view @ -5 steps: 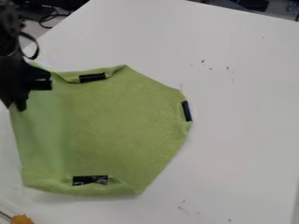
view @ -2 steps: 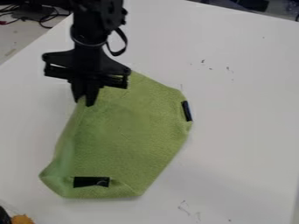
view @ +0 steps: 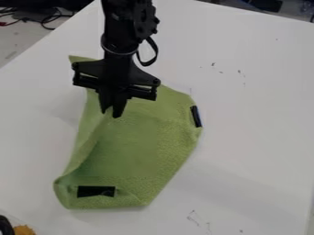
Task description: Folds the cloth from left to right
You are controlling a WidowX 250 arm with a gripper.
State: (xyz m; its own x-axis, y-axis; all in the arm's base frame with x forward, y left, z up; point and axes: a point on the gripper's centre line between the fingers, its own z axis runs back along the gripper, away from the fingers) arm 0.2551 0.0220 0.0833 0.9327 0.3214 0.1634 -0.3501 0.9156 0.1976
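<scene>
A black robot arm [view: 126, 27] comes in from the top edge and hangs down over a white bench [view: 257, 137], its jaws [view: 111, 112] pointing downward. The jaws stand close together and pinch a green cloth [view: 141, 147] in its upper part. The cloth lies on the bench beneath the jaws, most of it spreading below them and to their right. Above and to the left of the jaws, a pointed corner of the cloth sticks out past the arm. Directly left of the jaws, the cloth's edge slants down and away, loosely raised, with a soft crease beside it. Well below the jaws and to the left, this side ends in a rounded, curled-up bend.

Two dark strips mark the cloth. One strip [view: 96, 191] lies flat, far below the jaws and slightly left, near the bottom edge. The other strip [view: 196, 116] stands nearly upright on the right-hand edge, about level with the jaws.

Far below and left of the jaws, at the picture's corner, are part of an orange object [view: 24, 230] and, just beside it, part of a black curved object [view: 5, 226]. Up and left of the jaws, beyond the bench, are dark cables [view: 52, 19]. Small dark marks [view: 213, 64] dot the bench above and right of the jaws.
</scene>
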